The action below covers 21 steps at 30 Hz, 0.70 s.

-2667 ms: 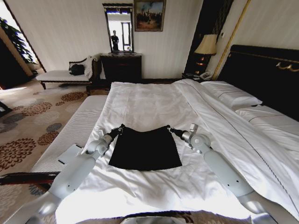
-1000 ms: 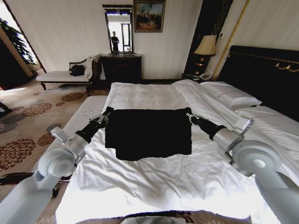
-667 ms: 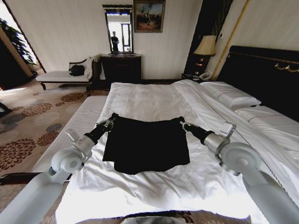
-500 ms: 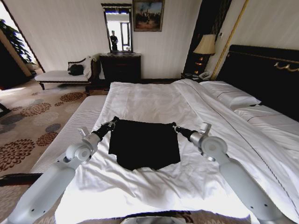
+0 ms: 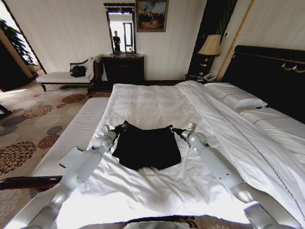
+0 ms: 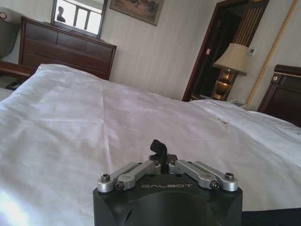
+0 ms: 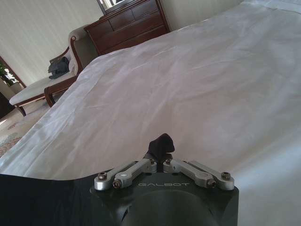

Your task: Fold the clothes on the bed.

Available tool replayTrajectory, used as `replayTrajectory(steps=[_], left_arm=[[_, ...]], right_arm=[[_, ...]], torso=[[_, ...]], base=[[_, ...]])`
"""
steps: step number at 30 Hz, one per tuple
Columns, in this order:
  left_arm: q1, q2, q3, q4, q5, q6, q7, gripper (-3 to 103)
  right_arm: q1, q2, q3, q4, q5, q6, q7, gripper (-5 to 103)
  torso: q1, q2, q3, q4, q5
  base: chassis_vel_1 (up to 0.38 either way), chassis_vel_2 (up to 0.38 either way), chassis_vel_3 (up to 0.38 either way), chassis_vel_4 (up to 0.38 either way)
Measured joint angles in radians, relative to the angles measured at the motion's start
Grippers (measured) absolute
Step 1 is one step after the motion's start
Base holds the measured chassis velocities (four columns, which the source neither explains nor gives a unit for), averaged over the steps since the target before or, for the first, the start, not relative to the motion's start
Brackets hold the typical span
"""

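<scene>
Head view: my left gripper [image 5: 124, 126] and right gripper [image 5: 172, 129] each pinch a far corner of the clothes [image 5: 145, 148]. The cloth hangs stretched between them, over the bed [image 5: 152, 102].

Open bed [image 5: 152, 102] beyond garment [image 5: 145, 148]

My arms are smooth, pale grey tubes with rounded joint housings, narrowing to black wrists at my left gripper [image 5: 125, 126] and right gripper [image 5: 172, 129]. Each gripper has a matte black body with white "GALBOT" lettering, silver linkage bars fastened with small screws, and black fingers [image 6: 158, 147].
</scene>
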Motion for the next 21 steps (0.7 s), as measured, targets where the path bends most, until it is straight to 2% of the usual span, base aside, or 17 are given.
replayTrajectory(steps=[2,4,9,14,21], left_arm=[[-0.057,-0.034,0.005,0.089,0.022,-0.014,0.000,2],[-0.100,-0.064,0.004,0.157,0.042,-0.028,0.000,2],[-0.139,-0.103,0.001,0.225,0.060,-0.039,0.000,2],[-0.133,-0.121,-0.007,0.244,0.081,-0.050,0.000,2],[-0.050,-0.101,-0.038,0.180,0.113,-0.080,-0.001,2]], right_arm=[[0.036,0.026,-0.010,-0.083,-0.026,0.021,-0.021,1],[0.062,0.050,-0.010,-0.137,-0.038,0.040,-0.029,1],[0.089,0.091,0.006,-0.191,-0.047,0.068,-0.031,1],[0.084,0.104,0.014,-0.210,-0.077,0.094,-0.039,1],[0.008,0.093,0.047,-0.132,-0.114,0.139,-0.049,1]], torso=[[0.000,0.000,0.000,0.0000,0.0000],[0.000,0.000,0.000,-0.0010,-0.0001],[0.000,0.000,0.000,-0.0002,0.0001],[0.000,0.000,0.000,-0.0002,-0.0002],[-0.001,0.000,0.000,-0.0005,-0.0003]], base=[[0.000,0.000,0.000,0.000],[0.000,0.000,0.000,0.000],[0.000,0.000,0.000,0.000],[0.000,0.000,0.000,0.000],[0.000,0.000,0.000,0.000]])
